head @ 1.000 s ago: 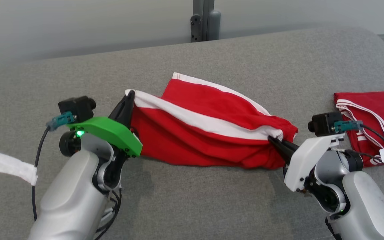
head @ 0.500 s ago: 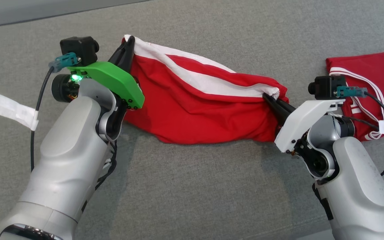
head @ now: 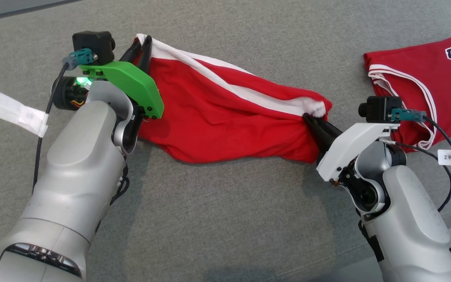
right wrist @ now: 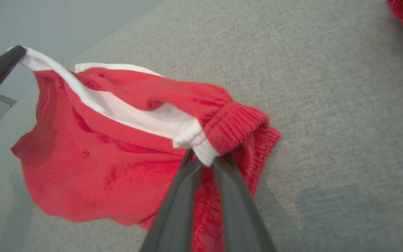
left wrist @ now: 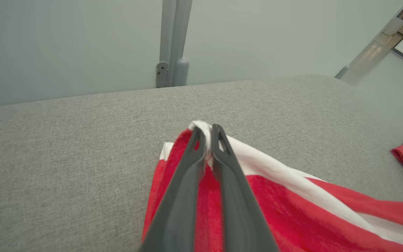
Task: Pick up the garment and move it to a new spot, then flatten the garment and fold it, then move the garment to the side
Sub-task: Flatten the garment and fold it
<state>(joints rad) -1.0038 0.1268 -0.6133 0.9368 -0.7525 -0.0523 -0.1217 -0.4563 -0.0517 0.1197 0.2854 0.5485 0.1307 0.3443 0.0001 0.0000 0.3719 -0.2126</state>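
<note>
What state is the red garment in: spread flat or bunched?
Bunched, not flat: the red garment hangs stretched between the left claw and right claw, sagging in loose folds.

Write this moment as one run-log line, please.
step: relocate garment | left hand: pinches white hem of red garment | right hand: pinches waistband end | garment: stretched between both hands, sagging over grey cushion
</note>
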